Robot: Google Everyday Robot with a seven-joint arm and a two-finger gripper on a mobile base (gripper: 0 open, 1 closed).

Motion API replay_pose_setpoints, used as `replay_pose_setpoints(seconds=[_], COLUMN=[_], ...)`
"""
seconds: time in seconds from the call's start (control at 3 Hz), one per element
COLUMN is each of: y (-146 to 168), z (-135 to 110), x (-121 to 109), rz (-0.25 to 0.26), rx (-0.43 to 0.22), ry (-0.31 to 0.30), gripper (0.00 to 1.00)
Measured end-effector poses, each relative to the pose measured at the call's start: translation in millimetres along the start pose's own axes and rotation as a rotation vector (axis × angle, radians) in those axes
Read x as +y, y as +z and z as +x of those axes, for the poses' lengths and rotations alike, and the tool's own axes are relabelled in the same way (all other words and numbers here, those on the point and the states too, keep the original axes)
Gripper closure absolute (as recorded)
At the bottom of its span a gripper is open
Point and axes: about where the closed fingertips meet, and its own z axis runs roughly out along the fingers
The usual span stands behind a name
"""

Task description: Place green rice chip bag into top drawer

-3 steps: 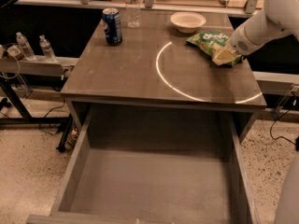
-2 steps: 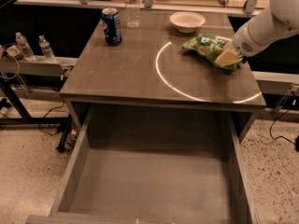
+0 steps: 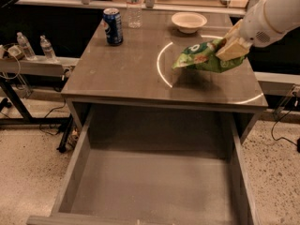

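The green rice chip bag (image 3: 199, 56) hangs above the right part of the tabletop, lifted off the surface with its shadow below it. My gripper (image 3: 228, 48) comes in from the upper right and is shut on the bag's right end. The top drawer (image 3: 154, 186) stands pulled fully out below the table's front edge, its grey flat bottom bare. The bag is behind the drawer opening, over the tabletop and not over the drawer.
A blue soda can (image 3: 112, 26) stands at the table's back left. A clear bottle (image 3: 134, 1) and a white bowl (image 3: 189, 21) sit at the back. A side bench (image 3: 33, 64) with two small bottles is at the left, cables on the floor.
The gripper has lifted the bag off the tabletop and carried it left and towards the table's front edge. The drawer has stayed open.
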Motion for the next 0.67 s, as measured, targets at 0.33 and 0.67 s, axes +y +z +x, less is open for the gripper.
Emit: replay_pose_setpoints(seconds=[0.33, 0.67], y=[-43, -43], z=[-21, -21], x=[22, 36], rz=[-0.073, -0.117], rx=[-0.073, -0.080], ry=[-0.097, -0.113], gripper=[1.00, 1.00])
